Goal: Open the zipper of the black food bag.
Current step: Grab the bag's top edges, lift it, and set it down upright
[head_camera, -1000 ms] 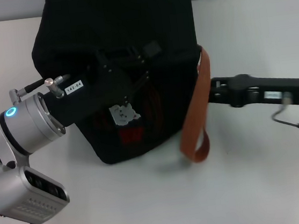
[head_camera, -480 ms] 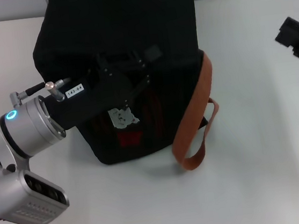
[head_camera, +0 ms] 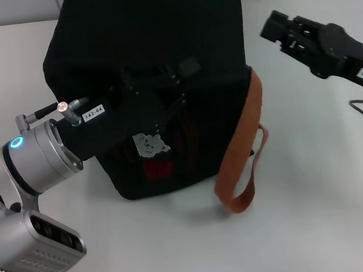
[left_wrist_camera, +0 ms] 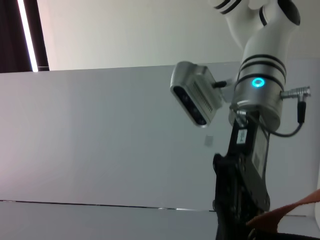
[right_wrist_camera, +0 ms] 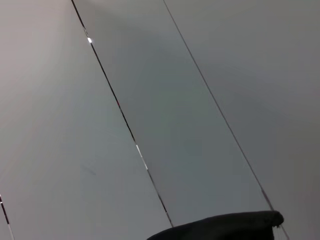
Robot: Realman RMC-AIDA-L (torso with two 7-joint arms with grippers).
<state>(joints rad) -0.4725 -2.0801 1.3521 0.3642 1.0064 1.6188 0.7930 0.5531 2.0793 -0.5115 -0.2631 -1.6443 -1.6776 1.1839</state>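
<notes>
Pressing: my left hand (head_camera: pixel 163 92) on the boxy black fabric food bag (head_camera: pixel 152 54); grip unclear.
Right hand (head_camera: pixel 281 29): raised beside bag, fingers apart.
Left wrist view: my right arm, a bit of the bag and its strap.

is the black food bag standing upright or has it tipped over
Upright. In the head view the black food bag stands on its base on the white table, its top facing up, an orange-brown strap hanging down its side.

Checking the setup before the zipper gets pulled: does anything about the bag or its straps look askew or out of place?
One orange-brown strap droops down the front right of the black food bag, its loop sticking out in the air above the white table. The left tool is against the bag's front; the right tool hovers apart.
</notes>
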